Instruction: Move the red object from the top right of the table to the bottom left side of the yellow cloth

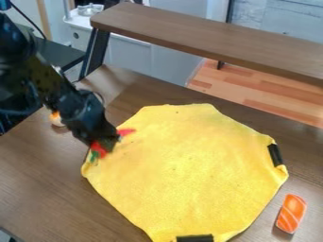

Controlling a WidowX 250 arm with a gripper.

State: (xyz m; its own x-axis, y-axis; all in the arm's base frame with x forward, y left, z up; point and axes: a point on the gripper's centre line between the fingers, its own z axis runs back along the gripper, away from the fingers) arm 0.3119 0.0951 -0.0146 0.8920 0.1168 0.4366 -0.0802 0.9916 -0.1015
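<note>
Cloth of plain yellow fabric [183, 165], with many sides, lies spread across the brown wood-grain table [38, 189]. I come in from the upper left, and my black gripper [106, 143] hangs tilted down at the cloth's left edge. I cannot tell whether I am open or closed, or whether I have hold of anything. Right at my tip is the task's red object [97, 148], over the left edge of the cloth, with a green part at its lower end. More red shows on my other side, over the yellow; I cannot tell whether it is all one piece, since I hide what lies between.

Behind me, on the table to the left of the cloth, sits a small orange and pale object [56, 118], partly covered by my arm. A black strip [275, 155] lies on the cloth's right edge, and a second black strip [195, 238] on its bottom edge. Near the lower right edge, apart from the cloth, rests an orange block with white stripes [291, 213], like a piece of salmon sushi. Beyond the table, a long brown wooden board [208, 35] runs at a slant above a reddish wood floor [259, 90].
</note>
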